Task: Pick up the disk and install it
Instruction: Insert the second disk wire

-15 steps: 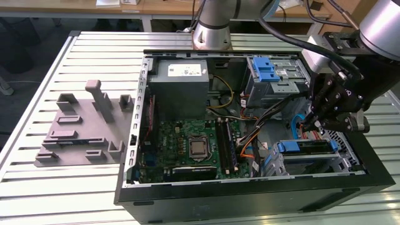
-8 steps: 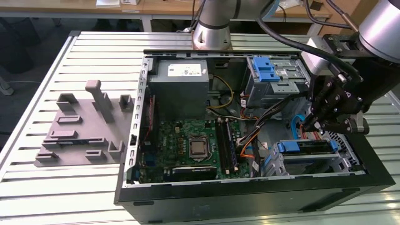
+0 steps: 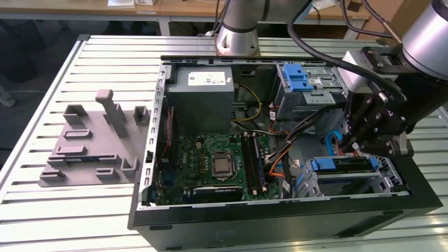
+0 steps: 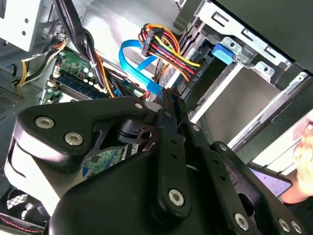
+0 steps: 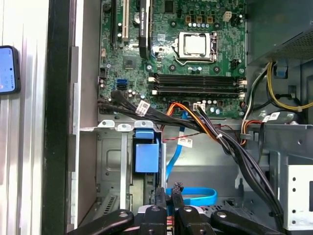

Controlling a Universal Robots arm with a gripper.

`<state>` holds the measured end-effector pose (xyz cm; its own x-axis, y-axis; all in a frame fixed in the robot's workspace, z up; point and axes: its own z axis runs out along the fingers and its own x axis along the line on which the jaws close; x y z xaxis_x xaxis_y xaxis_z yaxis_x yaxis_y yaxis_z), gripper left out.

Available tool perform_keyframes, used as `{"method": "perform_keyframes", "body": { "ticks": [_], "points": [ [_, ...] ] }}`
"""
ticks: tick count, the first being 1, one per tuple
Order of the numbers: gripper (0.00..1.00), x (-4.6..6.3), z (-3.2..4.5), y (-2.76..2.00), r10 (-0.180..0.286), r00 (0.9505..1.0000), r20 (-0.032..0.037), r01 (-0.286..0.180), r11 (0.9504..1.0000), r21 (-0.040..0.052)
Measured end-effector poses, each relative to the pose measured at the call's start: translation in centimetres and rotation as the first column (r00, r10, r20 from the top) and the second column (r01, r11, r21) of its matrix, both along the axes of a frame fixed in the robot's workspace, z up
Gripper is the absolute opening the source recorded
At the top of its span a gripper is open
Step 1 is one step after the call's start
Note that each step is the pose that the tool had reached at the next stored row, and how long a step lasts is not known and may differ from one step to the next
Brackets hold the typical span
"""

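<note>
My jaws are stopped a little apart, most likely by something thin caught between them. My gripper (image 5: 168,193) is hanging inside the open case (image 3: 280,226), low in its front corner, just above the drive cage (image 3: 392,181).

Right beside my tips a flat blue cable (image 5: 193,197) is looping across the case floor, and in the second wrist view its plug end is sitting just off my fingers (image 4: 171,112), next to a bundle of red, yellow and black wires (image 4: 164,46).

The disk (image 3: 347,167) is standing in that cage, on edge in an upright slot, its blue bracket (image 5: 146,154) facing the middle of the case. I am not touching it.

Further in, the motherboard (image 5: 186,58) is covering the case floor, with black and orange leads crossing its near edge. Beyond it the power supply (image 3: 203,100) is filling the far corner, and a second cage (image 3: 308,84) with a blue latch is standing beside it.

Outside the case, a phone (image 5: 7,68) is lying on the slatted table (image 3: 70,220), and a grey holder (image 3: 91,152) is resting well apart at the exterior view's left.
</note>
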<state>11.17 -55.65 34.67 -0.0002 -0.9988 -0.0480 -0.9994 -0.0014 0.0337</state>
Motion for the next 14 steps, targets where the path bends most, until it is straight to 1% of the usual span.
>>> {"method": "perform_keyframes", "body": {
  "ticks": [4, 8, 14],
  "points": [
    [0.16, 0.0, -0.2, -0.12, 0.0, 1.0, 0.0, 0.0, 1.0, -0.0001],
    [0.16, 0.0, -0.36, -0.37, 0.0, 1.0, 0.0, 0.0, 1.0, -0.0001],
    [0.16, 0.0, -0.56, -0.55, 0.0, 1.0, 0.0, 0.0, 1.0, 0.0]
  ]
}}
